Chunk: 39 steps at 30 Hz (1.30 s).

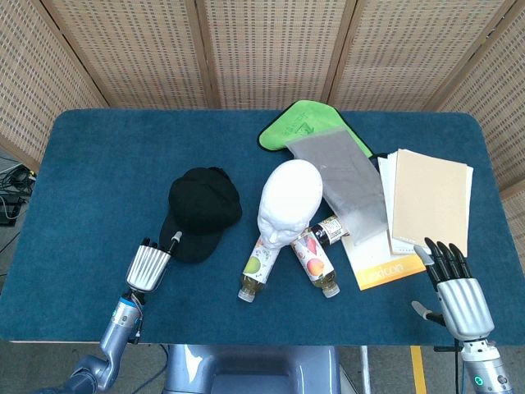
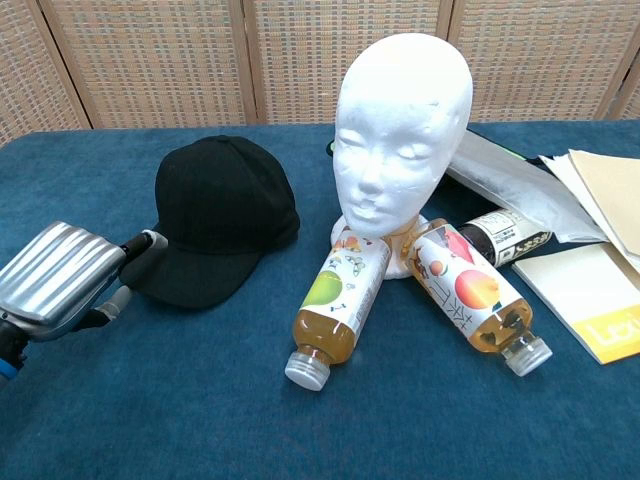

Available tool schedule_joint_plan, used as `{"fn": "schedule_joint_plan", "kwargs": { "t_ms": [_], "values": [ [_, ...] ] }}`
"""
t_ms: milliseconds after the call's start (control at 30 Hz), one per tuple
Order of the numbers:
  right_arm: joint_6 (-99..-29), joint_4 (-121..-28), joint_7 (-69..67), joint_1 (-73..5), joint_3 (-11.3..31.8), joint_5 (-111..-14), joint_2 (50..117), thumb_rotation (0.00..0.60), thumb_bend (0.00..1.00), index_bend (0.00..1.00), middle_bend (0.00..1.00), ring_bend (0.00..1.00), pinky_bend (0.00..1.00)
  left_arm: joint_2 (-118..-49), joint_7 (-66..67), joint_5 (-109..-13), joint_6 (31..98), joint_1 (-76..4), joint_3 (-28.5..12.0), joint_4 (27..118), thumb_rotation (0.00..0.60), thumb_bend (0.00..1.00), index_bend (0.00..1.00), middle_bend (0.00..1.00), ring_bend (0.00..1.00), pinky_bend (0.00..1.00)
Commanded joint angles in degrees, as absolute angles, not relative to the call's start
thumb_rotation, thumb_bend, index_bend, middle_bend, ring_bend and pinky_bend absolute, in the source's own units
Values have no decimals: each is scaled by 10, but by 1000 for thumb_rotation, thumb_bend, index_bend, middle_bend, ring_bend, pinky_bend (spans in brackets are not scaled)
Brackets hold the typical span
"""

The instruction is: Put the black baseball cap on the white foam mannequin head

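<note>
Black cap (image 2: pixel 222 222) lies on the table (image 1: pixel 98 172), left of the foam head (image 2: pixel 400 130). Left hand (image 2: pixel 62 280) is at the brim edge. Right hand (image 1: pixel 456 289) is spread, holding nothing. Two bottles (image 2: pixel 335 310) lean at the head's base; papers (image 1: pixel 431 197) lie right.

- One black cap (image 1: pixel 203 210)
- One foam mannequin head (image 1: pixel 287 201)
- Three bottles (image 1: pixel 257 268) lying at its base
- One green cloth (image 1: pixel 302 125)
- One grey bag (image 1: pixel 344 180)
- Two robot hands (image 1: pixel 149 264)
- A stack of papers (image 1: pixel 430 199), number unclear
</note>
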State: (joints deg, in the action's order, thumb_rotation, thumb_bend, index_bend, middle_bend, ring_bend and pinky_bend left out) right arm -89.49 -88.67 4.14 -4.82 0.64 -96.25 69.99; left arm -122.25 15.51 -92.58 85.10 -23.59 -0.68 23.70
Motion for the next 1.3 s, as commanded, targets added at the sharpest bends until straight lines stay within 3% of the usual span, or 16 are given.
{"fn": "schedule_joint_plan", "kwargs": {
  "t_ms": [33,967,1300],
  "values": [
    [-896,-887,41,-48,7,-963,700,600,50,69,0,0,0,-1226,159,-924,839,-238,-5,229,600,453,240,909,823,672],
    [-898,-881,34,-51,2,-975,700,600,50,69,0,0,0,-1276,183,-913,828,-271,-12,160,600,454,295,908,823,675],
    [-899,-880,35,-52,-1,-982,702,600,50,69,0,0,0,-1285,186,-909,827,-281,-13,128,600,453,391,908,827,681]
  ]
}}
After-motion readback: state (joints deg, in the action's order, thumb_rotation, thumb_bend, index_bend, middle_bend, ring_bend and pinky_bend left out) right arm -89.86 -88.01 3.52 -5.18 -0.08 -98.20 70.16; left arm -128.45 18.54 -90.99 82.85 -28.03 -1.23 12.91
